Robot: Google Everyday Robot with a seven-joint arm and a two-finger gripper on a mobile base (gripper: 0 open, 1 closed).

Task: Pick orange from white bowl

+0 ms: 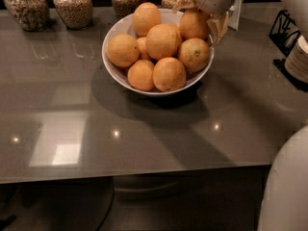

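The white bowl (113, 69) stands on the grey table and holds several oranges. The orange (194, 24), large and partly in shadow, lies at the bowl's back right. My gripper (202, 14) reaches down from the top right, and its jaws are open and straddle that orange. One finger (219, 28) hangs by the orange's right side, over the bowl's rim. The other finger (184, 3) is at the orange's upper left. The orange rests among the others in the bowl. A smaller orange with a dark stem spot (194, 55) lies just in front of it.
Several glass jars of grain (73, 5) line the table's back edge. A black wire rack (285, 30) and a stack of pale plates (299, 59) stand at the right. A white card (237, 11) stands behind the bowl. My pale body (286, 191) fills the bottom right corner.
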